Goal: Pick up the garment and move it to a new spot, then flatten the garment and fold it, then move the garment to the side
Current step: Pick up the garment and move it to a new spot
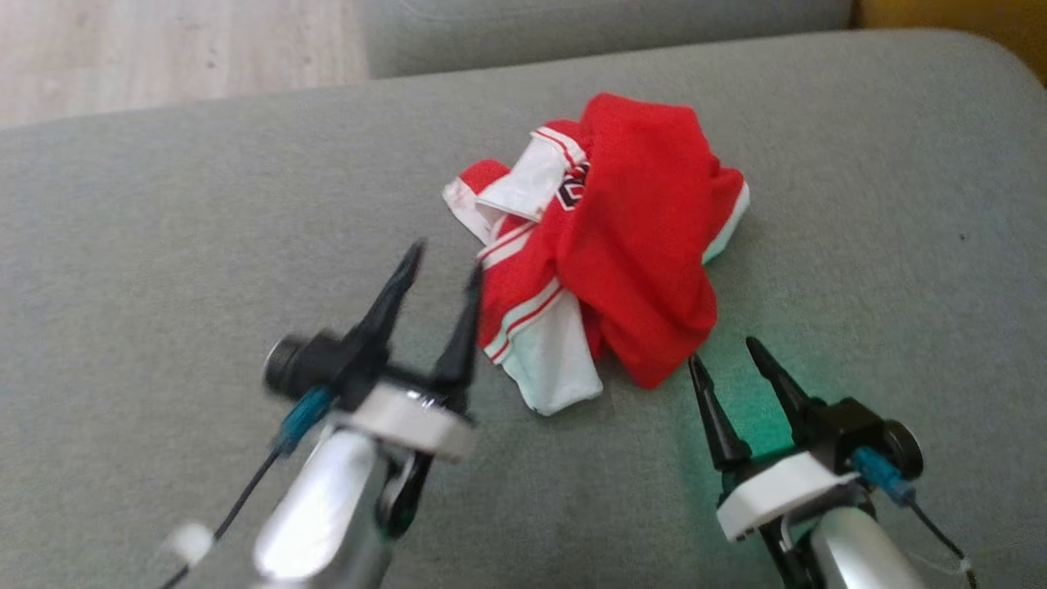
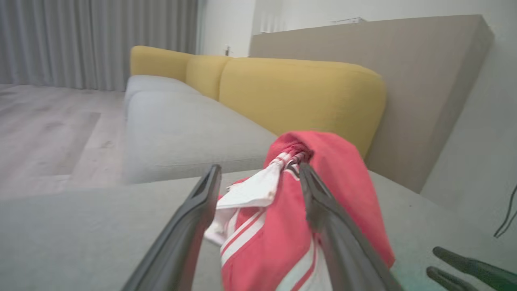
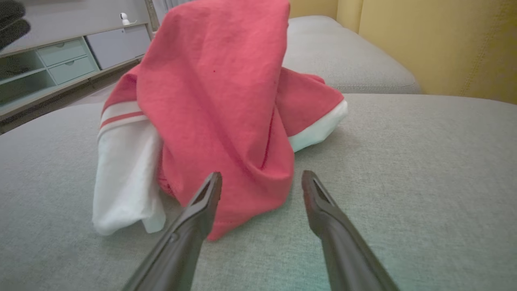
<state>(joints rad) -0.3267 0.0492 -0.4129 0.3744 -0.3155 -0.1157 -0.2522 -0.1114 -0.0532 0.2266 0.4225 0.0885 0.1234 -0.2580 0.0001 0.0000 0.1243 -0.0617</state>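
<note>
A crumpled red garment (image 1: 630, 245) with white panels and red-and-white stripes lies heaped on the grey sofa seat (image 1: 164, 245). My left gripper (image 1: 446, 260) stands open just left of the heap, its right finger close beside the striped edge. In the left wrist view the garment (image 2: 282, 226) fills the gap beyond that gripper (image 2: 258, 171). My right gripper (image 1: 724, 349) is open just below the heap's near red corner, apart from it. In the right wrist view the garment (image 3: 218, 105) rises right beyond this gripper (image 3: 260, 178).
Yellow back cushions (image 2: 299, 97) run along the sofa's far side, and a second grey seat cushion (image 2: 177, 125) lies beyond. Pale wood floor (image 1: 164, 49) lies past the seat's edge. A cabinet with drawers (image 3: 60, 60) stands across the room.
</note>
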